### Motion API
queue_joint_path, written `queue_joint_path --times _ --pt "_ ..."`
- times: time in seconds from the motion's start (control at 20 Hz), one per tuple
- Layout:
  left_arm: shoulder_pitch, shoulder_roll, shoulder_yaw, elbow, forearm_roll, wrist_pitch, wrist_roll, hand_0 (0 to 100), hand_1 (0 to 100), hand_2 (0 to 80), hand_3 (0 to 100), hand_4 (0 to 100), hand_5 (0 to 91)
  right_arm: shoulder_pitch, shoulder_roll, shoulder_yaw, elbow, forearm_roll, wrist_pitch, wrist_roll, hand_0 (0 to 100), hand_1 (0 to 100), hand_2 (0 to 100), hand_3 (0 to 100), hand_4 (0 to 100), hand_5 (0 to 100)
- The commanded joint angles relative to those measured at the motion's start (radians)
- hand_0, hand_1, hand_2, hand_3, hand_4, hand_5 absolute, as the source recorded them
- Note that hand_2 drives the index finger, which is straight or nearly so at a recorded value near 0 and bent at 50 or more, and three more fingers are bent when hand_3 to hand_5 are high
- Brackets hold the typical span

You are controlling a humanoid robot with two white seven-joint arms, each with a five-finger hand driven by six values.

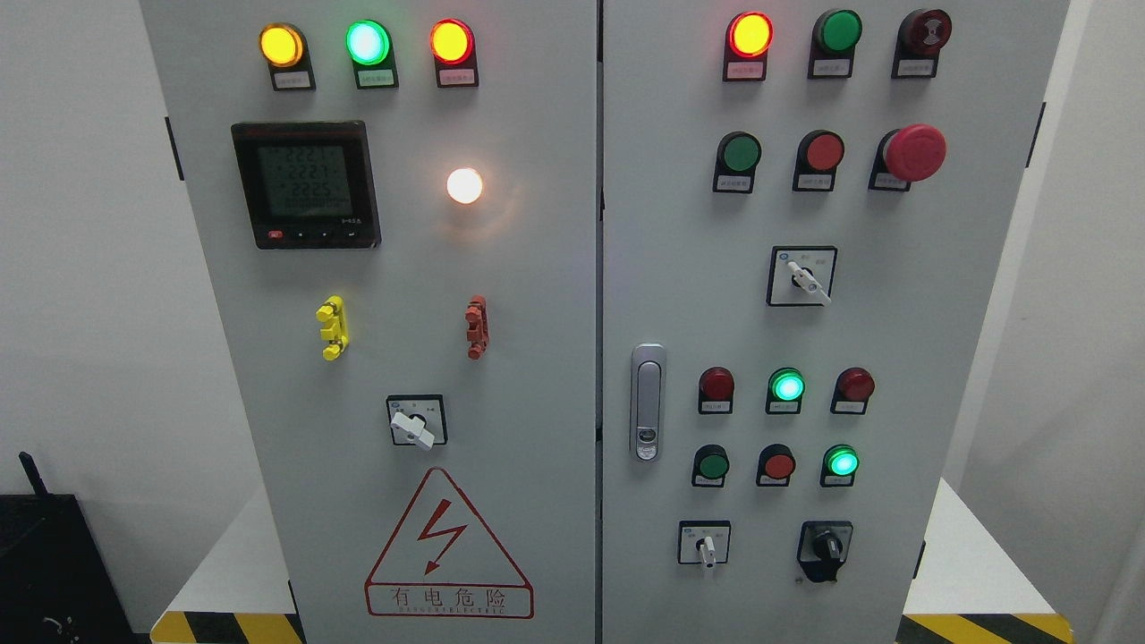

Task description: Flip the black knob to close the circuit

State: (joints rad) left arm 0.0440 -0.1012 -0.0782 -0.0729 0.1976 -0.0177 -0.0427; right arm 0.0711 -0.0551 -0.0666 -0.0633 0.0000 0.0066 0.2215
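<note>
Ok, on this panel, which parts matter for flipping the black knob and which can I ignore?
For the job:
- black knob, lower right of the right door

Ignore:
- white selector switches
- red mushroom button
- digital meter
- door handle
- yellow and red terminal blocks
- hazard sign

Neither robot hand is in view.

walls (80, 268): plain white | floor edge (984, 626): yellow-black hazard stripes

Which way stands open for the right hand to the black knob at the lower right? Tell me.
Probably the frontal way: the black knob stands proud of the right door, nothing covering it. Neither hand is in view, so reach cannot be judged.
</note>
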Motion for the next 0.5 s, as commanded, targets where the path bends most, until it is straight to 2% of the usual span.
queue_joint_path --times 0.0,0.3,0.45 --pt "-0.001 0.0 0.0 0.001 0.0 -0.001 0.0 12 56 0.0 0 0 0.0 0.006 -0.006 0.051 0.002 0.012 0.01 0.004 0 0 0 0 0 0" --pt "0.001 0.0 0.0 -0.001 0.0 -0.001 0.0 12 56 0.0 0 0 0.0 0.006 -0.005 0.051 0.007 0.014 0.009 0.004 0 0 0 0 0 0" --pt "-0.001 0.0 0.0 0.001 0.0 -0.001 0.0 12 56 0.0 0 0 0.0 0.038 0.004 0.047 -0.053 0.009 -0.002 0.004 0 0 0 0 0 0"
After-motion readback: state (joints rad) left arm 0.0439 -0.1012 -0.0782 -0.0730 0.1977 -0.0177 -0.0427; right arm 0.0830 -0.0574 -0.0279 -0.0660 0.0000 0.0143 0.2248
